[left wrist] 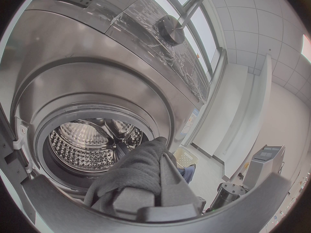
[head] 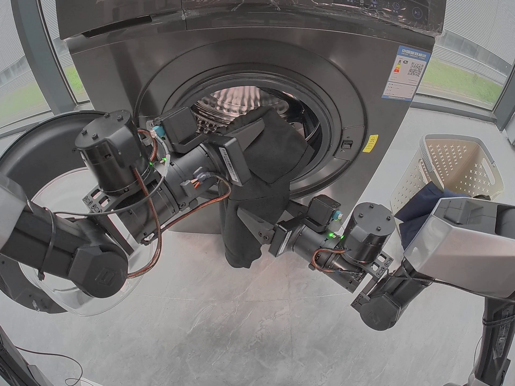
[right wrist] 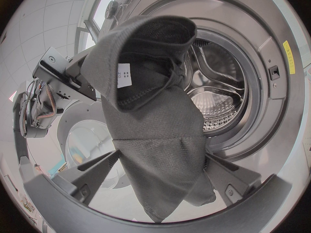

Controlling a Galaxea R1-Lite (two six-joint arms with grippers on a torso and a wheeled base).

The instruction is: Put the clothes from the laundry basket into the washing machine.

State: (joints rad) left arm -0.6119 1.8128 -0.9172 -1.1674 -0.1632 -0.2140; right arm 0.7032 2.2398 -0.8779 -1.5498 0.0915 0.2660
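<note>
Left jaws clamp garment (head: pixel 271 154) at washer (head: pixel 370 76) mouth; right jaws open around its tail.
Left arm (head: pixel 177 178), nearest, has jaws shut on the garment's upper part, over the lip, just short of the drum (head: pixel 236 100). Long axis vertical: the tail hangs outside, below the lip, toward the floor (head: pixel 214 323). Right arm (head: pixel 322 239) holds its jaws spread wide either side of that tail, gripping nothing. Judgement: the tail wants lifting up and inward; right arm is nearer. Mouth is wide, room beside the garment; door (head: pixel 32 156) swung left. Basket (head: pixel 461 162) well apart at right, blue cloth (head: pixel 421 202) in it.
</note>
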